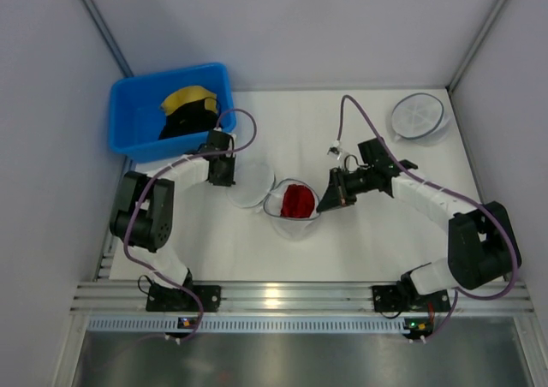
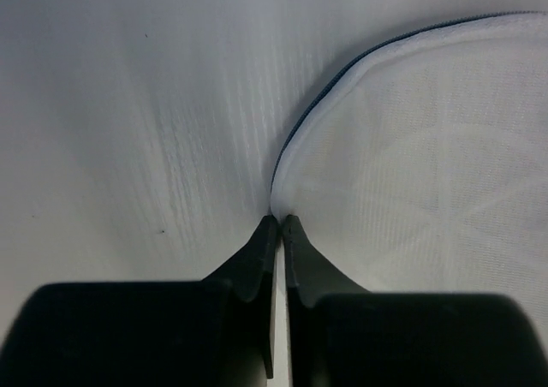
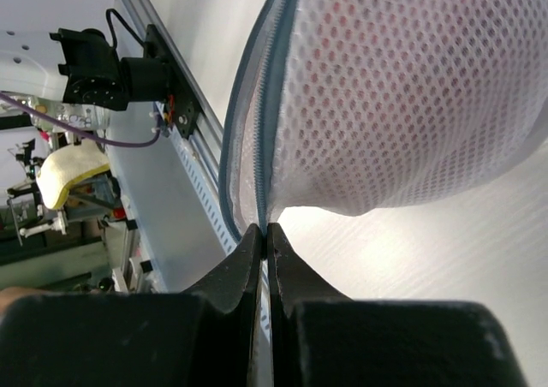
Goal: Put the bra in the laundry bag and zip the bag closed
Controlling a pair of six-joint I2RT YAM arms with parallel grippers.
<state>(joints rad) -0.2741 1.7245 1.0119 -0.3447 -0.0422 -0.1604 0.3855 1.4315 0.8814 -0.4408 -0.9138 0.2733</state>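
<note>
Left gripper (image 2: 279,223) pinched laundry bag (image 2: 411,190) rim, jaws nearly touching; right gripper (image 3: 265,229) clamped zipper edge, bra (image 1: 297,200) in bag just ahead.

White tabletop (image 1: 360,250), pale grey walls (image 1: 300,27), aluminium rail (image 1: 282,294) at near edge, perhaps a bench (image 3: 51,199) beyond.

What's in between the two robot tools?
The open laundry bag, seen from the top view: its empty half by the left tool, its half holding the red bra by the right tool.

Rt edge crops laundry bag (image 2: 428,147).
</note>
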